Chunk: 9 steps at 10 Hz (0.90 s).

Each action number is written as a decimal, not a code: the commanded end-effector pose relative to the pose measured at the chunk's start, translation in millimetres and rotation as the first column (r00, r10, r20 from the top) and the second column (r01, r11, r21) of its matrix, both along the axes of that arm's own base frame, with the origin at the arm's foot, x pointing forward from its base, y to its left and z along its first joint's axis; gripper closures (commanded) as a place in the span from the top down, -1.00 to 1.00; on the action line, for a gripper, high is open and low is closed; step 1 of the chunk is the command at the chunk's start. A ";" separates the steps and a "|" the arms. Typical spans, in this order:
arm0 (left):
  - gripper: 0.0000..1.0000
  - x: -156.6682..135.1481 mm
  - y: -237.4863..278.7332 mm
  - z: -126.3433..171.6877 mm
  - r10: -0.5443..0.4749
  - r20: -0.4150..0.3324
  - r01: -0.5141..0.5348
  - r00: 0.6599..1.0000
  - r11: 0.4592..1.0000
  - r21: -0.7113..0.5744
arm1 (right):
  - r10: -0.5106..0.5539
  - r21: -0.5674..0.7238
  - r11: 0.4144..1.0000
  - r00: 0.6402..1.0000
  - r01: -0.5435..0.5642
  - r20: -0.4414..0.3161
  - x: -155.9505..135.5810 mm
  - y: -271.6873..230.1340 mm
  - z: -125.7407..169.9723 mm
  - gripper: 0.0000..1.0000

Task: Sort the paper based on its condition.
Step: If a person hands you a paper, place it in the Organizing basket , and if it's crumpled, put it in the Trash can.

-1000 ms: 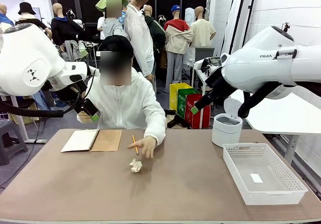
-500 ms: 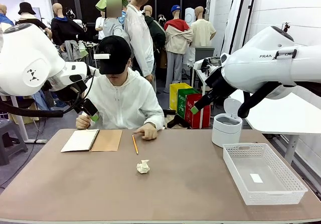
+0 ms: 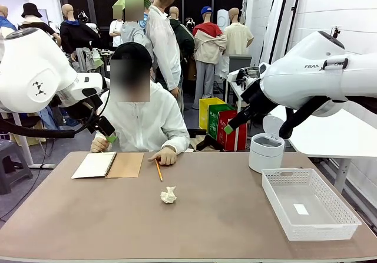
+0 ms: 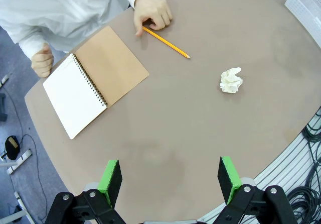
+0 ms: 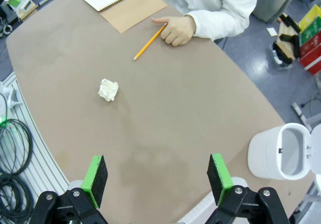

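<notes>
**On the tabletop, 1 crumpled paper ball is lying free while both claws are hanging wide**

Right of the notebook (image 3: 109, 164) and nearer the robot's edge, the paper (image 3: 168, 194), 1 wrinkled white ball, is sitting alone on the brown tabletop (image 3: 224, 216), with nothing touching it. The notebook itself is lying open and flat, its white page on the robot's left and its brown cover folded out to the right. Just right of that cover, a yellow pencil (image 3: 158, 170) is lying between the notebook and the ball, apart from both.

The person across from the robot is resting 1 hand (image 3: 165, 155) on the far end of the pencil, a finger pointing toward the notebook. The other hand (image 3: 99, 145) is curling into a fist at the notebook's far edge.

The left claw (image 4: 169, 175) is hanging high above the tabletop on the robot's side of the notebook, its 2 green pads standing wide apart and gripping nothing. The right claw (image 5: 158, 176) is likewise gaping wide and empty, well to the right of the notebook and well apart from the ball.

Far right of the notebook, a white mesh basket (image 3: 323, 232) is sitting near the robot's edge, and a white bin (image 3: 266, 151) with its lid up is standing just behind it.
</notes>
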<state>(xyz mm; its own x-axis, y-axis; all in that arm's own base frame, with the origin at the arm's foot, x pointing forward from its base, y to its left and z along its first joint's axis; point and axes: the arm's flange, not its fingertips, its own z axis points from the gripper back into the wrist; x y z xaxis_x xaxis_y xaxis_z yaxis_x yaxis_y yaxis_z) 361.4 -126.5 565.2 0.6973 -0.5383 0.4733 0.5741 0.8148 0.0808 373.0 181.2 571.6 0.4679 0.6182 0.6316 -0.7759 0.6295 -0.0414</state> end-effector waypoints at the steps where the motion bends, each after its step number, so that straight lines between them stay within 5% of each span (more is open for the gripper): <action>1: 1.00 -0.7 0.8 1.6 0.000 0.004 0.000 1.000 1.000 -0.003 | 0.003 0.001 1.000 1.000 -0.003 -0.007 0.0 -0.2 0.4 1.00; 5: 1.00 -0.7 0.8 1.6 0.000 0.004 0.000 1.000 1.000 -0.003 | 0.000 0.000 1.000 1.000 0.000 0.000 0.0 0.0 0.0 1.00; 9: 1.00 -0.7 0.8 1.6 0.000 0.004 0.000 1.000 1.000 -0.003 | 0.132 -0.111 0.984 0.990 -0.138 -0.057 20.0 42.3 -5.9 1.00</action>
<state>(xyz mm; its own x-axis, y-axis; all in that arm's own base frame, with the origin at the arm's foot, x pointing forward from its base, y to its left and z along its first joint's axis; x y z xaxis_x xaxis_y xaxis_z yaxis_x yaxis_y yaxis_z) 361.2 -126.9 565.3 0.6968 -0.5389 0.4733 0.5746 0.8144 0.0815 375.3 213.3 562.8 0.4395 0.6881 0.5774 -0.8220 0.5673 -0.0504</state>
